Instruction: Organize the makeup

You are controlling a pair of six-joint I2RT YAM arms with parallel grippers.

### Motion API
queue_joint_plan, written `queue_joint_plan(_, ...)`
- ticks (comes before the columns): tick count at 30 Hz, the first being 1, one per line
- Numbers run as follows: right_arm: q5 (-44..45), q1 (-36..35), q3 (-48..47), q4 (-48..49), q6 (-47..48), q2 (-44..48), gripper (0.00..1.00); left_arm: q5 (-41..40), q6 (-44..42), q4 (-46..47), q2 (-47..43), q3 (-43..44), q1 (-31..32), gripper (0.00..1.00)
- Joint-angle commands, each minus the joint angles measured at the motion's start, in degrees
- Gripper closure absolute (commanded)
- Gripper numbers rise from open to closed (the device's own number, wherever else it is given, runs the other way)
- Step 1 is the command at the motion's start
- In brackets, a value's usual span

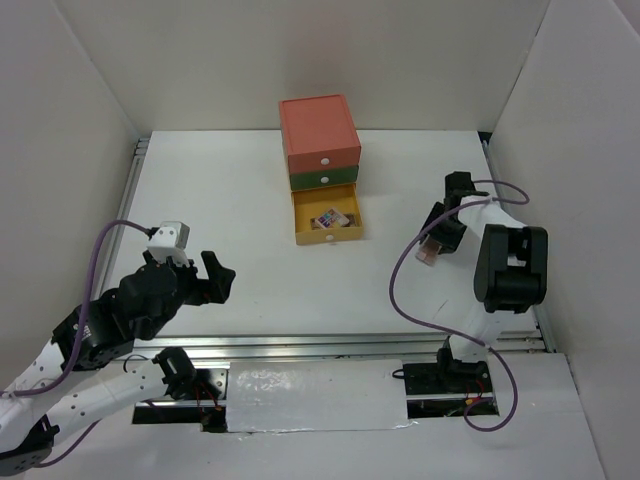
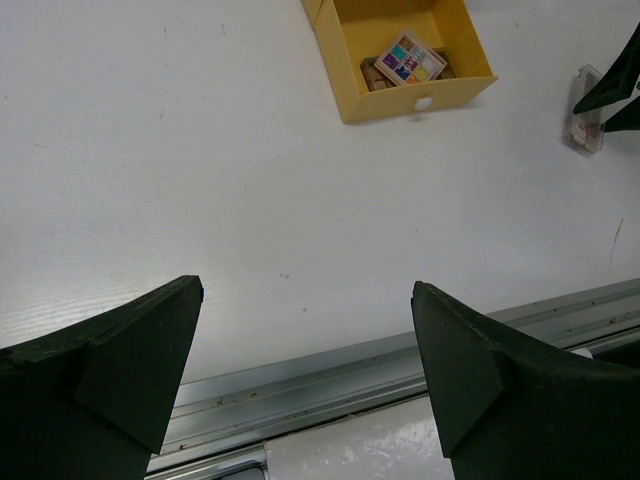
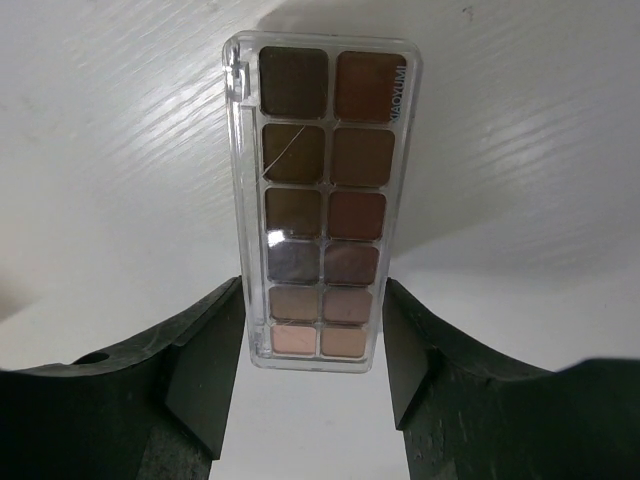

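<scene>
At the lower left of the overhead view the left gripper [image 1: 214, 278] hangs over the white table [image 1: 250, 210] with its jaws spread wide and nothing between them. Its own camera shows its dark fingers [image 2: 110, 370] at the bottom corners of the frame with only bare surface in the gap. At upper centre stands the drawer box [image 1: 320, 135], its yellow drawer [image 1: 300, 228] drawn out toward the arms. A multicolour palette [image 1: 331, 218] lies inside, with something brownish under it that is too hidden to name. At centre right the right gripper [image 1: 434, 240] is clamped on a brown palette [image 1: 427, 253]. In the right wrist view the brown palette [image 3: 320, 190] sits between the fingers [image 3: 205, 370], pinched across its short width at the near end. Its long axis runs straight up the frame, away from the wrist. The soft shadow behind it suggests it is off the table, though I cannot be sure. The relation that counts is that the open drawer lies to the left of the held palette and a little above it in the overhead frame, well apart from it. The two grippers are about equally far from that drawer. As I judge it, the carry must go leftward, and the palette's long axis will have to be lined up with the drawer's opening so that the free end clears the yellow rim and the palette lying inside.
</scene>
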State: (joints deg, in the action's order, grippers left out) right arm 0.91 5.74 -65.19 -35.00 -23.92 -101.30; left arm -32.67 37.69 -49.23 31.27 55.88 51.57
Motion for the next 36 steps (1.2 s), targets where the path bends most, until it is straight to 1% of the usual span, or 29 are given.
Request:
queue_joint_plan(1, 0.3, -4.0, 0.1, 2.5, -1.6, 8.0, 0.72, 0.5, -1.0, 2.6, 0.2, 0.5, 0.1, 0.01)
queue_joint_plan(3, 1.8, -7.1, -1.3, 2.1, -3.0, 9.8, 0.72, 0.3, -1.0, 2.6, 0.1, 0.4, 0.1, 0.01)
queue_joint_plan(4, 3.6, -8.4, -3.0, 1.8, -3.7, 9.9, 0.72, 0.2, -1.0, 2.5, 0.2, 0.4, 0.1, 0.01)
queue_joint_plan(6, 4.5, -12.0, -4.7, 1.9, -6.3, 10.0, 0.72, 0.0, -0.8, 2.4, 0.1, 0.4, 0.1, 0.01)
queue_joint_plan(11, 6.5, -21.2, -9.6, 6.2, -14.3, 9.7, 0.72, 0.1, -0.9, 2.5, 0.1, 0.2, 0.1, 0.01)
queue_joint_plan(12, 7.3, -24.0, -10.4, 6.9, -15.6, 8.7, 0.72, 0.1, -0.9, 2.5, 0.2, 0.2, 0.1, 0.01)
queue_joint_plan(13, 7.3, -25.1, -11.9, 8.6, -17.1, 8.0, 0.72, 0.0, -0.7, 2.5, 0.1, 0.3, 0.1, 0.01)
queue_joint_plan(14, 7.0, -26.1, -12.5, 9.5, -20.7, 6.7, 0.72, 0.0, -0.7, 2.5, 0.2, 0.4, 0.1, 0.01)
queue_joint_plan(15, 6.8, -27.8, -12.9, 12.1, -22.6, 6.1, 0.72, 0.0, -0.7, 2.5, 0.2, 0.2, 0.1, 0.01)
queue_joint_plan(16, 6.7, -28.7, -12.4, 14.0, -26.9, 5.8, 0.72, -0.1, -0.7, 2.5, 0.1, 0.2, 0.1, 0.01)
queue_joint_plan(17, 6.8, -30.5, -12.1, 17.7, -29.2, 5.3, 0.72, -0.2, -0.7, 2.4, -0.1, 0.2, 0.1, 0.01)
queue_joint_plan(18, 7.3, -31.5, -11.9, 19.4, -31.1, 5.0, 0.72, -0.1, -0.7, 2.5, -0.2, 0.2, 0.1, 0.01)
queue_joint_plan(19, 8.2, -32.5, -12.6, 20.1, -34.4, 3.6, 0.71, -0.1, -0.6, 2.6, -0.6, 0.1, 0.1, 0.01)
queue_joint_plan(21, 11.0, -35.3, -14.8, 19.8, -37.1, 1.4, 0.70, 0.0, -0.6, 2.6, -0.9, 0.1, 0.1, 0.01)
queue_joint_plan(22, 11.8, -36.2, -17.3, 19.3, -39.4, 0.2, 0.69, -0.1, -0.7, 2.6, -0.9, 0.0, 0.2, 0.01)
queue_joint_plan(24, 13.1, -37.5, -19.2, 18.5, -41.5, -3.2, 0.69, 0.1, -0.9, 2.8, -1.3, -0.1, 0.2, 0.01)
queue_joint_plan(27, 15.1, -39.1, -20.2, 18.1, -45.1, -5.7, 0.64, 0.1, -0.7, 2.7, -1.4, -0.1, 0.4, 0.01)
queue_joint_plan(28, 15.8, -39.3, -19.9, 18.0, -45.9, -5.7, 0.61, 0.1, -0.7, 2.7, -1.4, -0.1, 0.5, 0.01)
queue_joint_plan(29, 16.5, -39.4, -19.4, 18.1, -46.5, -5.3, 0.54, 0.1, -0.7, 2.7, -1.5, -0.2, 0.6, 0.01)
queue_joint_plan(30, 16.9, -39.5, -18.7, 18.6, -47.0, -5.0, 0.51, 0.1, -0.7, 2.7, -1.4, -0.1, 0.7, 0.01)
queue_joint_plan(31, 17.3, -39.6, -17.0, 19.1, -47.6, -4.1, 0.45, 0.1, -0.8, 2.7, -1.4, -0.1, 0.7, 0.00)
queue_joint_plan(32, 17.3, -39.7, -16.1, 20.1, -47.7, -3.7, 0.34, 0.1, -0.9, 2.8, -1.3, -0.2, 0.8, 0.01)
queue_joint_plan(34, 18.1, -39.5, -15.1, 19.9, -47.7, -2.6, 0.26, 0.2, -1.0, 2.9, -1.2, -0.2, 0.8, 0.01)
queue_joint_plan(35, 18.5, -39.7, -14.9, 19.7, -47.5, -2.3, 0.14, 0.1, -1.0, 2.8, -1.2, -0.1, 0.8, 0.01)
queue_joint_plan(36, 18.7, -39.6, -14.9, 19.5, -47.0, -2.2, 0.09, 0.1, -1.0, 2.8, -1.2, -0.1, 0.8, 0.01)
